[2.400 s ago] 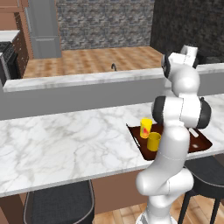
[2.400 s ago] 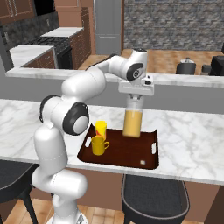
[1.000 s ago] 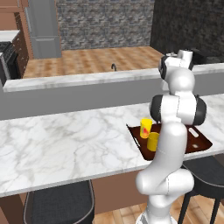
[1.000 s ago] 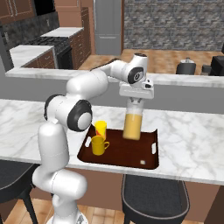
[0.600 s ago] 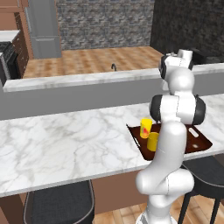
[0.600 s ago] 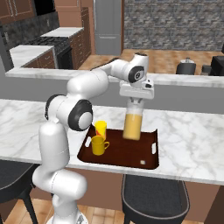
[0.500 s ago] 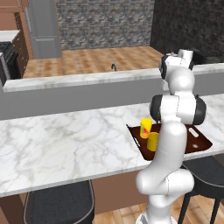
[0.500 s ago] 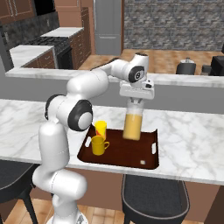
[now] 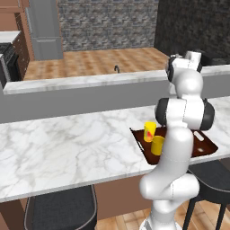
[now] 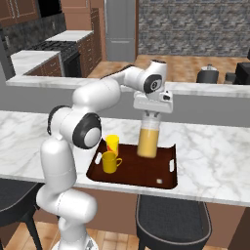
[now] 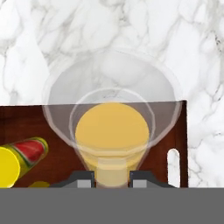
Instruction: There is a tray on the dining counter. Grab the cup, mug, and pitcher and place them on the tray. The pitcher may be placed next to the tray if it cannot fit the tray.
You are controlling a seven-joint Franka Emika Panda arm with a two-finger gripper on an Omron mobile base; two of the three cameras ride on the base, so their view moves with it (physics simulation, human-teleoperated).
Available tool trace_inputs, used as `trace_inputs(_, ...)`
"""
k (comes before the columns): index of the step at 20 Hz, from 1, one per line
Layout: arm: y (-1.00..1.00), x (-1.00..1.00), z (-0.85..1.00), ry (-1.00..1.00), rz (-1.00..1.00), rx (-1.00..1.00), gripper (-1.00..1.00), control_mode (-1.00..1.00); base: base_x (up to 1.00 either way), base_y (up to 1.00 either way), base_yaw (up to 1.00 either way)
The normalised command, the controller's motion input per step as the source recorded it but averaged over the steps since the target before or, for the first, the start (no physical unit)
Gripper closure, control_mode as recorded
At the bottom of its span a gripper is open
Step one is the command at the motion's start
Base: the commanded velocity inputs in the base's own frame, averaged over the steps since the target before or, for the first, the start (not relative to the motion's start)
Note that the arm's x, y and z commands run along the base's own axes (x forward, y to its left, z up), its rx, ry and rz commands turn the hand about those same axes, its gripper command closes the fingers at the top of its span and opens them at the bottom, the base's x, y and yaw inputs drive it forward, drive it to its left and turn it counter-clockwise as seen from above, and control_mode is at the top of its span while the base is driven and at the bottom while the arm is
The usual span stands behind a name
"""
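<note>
The pitcher [image 10: 147, 141] of orange juice is held slightly tilted over the far part of the dark brown tray [image 10: 146, 173] on the dining counter [image 10: 210, 161]. My gripper [image 10: 152, 117] comes down on its top and is shut on its rim. In the hand view I look straight down into the pitcher [image 11: 112, 127], with my gripper [image 11: 113, 183] astride its near wall. The cup [image 10: 113, 143] and the mug [image 10: 110, 162] stand on the tray's left end. From the left base view the cup [image 9: 149, 130], mug [image 9: 157, 144] and tray [image 9: 204, 146] show, while my arm hides the pitcher.
A raised grey ledge [image 10: 205, 97] runs behind the counter. Black stools [image 10: 168, 217] stand under its front edge, one [image 9: 60, 209] to the left of my base. Bare marble [image 9: 67, 143] stretches left of the tray. The tray's right end [image 10: 163, 161] is bare.
The hand and the pitcher have come down slightly since the earliest frames. Over the last second my arm has moved slightly.
</note>
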Motion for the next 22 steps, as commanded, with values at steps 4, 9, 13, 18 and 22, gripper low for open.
trace_inputs(4,0.00,-0.26,-0.05,0.00,0.00,0.00,1.00,-1.00,0.00,0.00,0.00)
trace_inputs(9,0.00,-0.23,-0.01,0.00,0.00,0.00,1.00,-1.00,0.00,0.00,0.00)
trace_inputs(13,0.00,-0.24,0.00,0.00,0.00,0.00,1.00,-1.00,0.00,0.00,0.00)
trace_inputs(18,0.00,-0.18,-0.01,0.00,0.00,0.00,1.00,-1.00,0.00,0.00,0.00)
trace_inputs(22,0.00,-0.19,0.00,0.00,0.00,0.00,1.00,-1.00,0.00,0.00,0.00)
